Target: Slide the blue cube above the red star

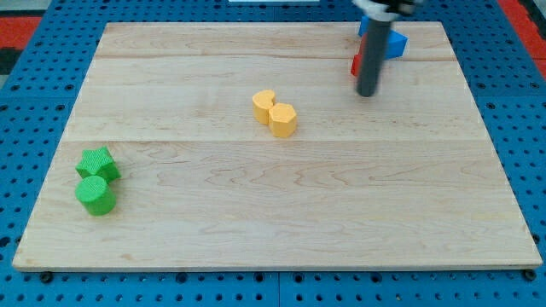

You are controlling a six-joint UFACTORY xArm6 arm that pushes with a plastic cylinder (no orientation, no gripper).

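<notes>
My tip (pixel 367 93) rests on the pale wooden surface (pixel 273 196) near the view's top right corner, at the lower end of a straight dark rod that comes down from the top edge. The end effector is just this rod: it has no jaws to open or close, and it holds nothing. The blue cube (pixel 396 42) sits just behind the rod, towards the view's top, with most of it hidden by the rod, so only its left part shows clearly. A sliver of the red star (pixel 355 64) peeks out on the rod's left side, a little lower than the blue cube; its shape cannot be made out from what shows. My tip lies just below both of them in the view, and I cannot tell whether the rod touches either. Near the middle of the surface two yellow blocks touch each other: a yellow heart-like block (pixel 264 106) and a yellow hexagonal block (pixel 284 120) to its lower right. Far off at the view's left, a green star (pixel 97 163) sits just above a green cylinder (pixel 95 194).
</notes>
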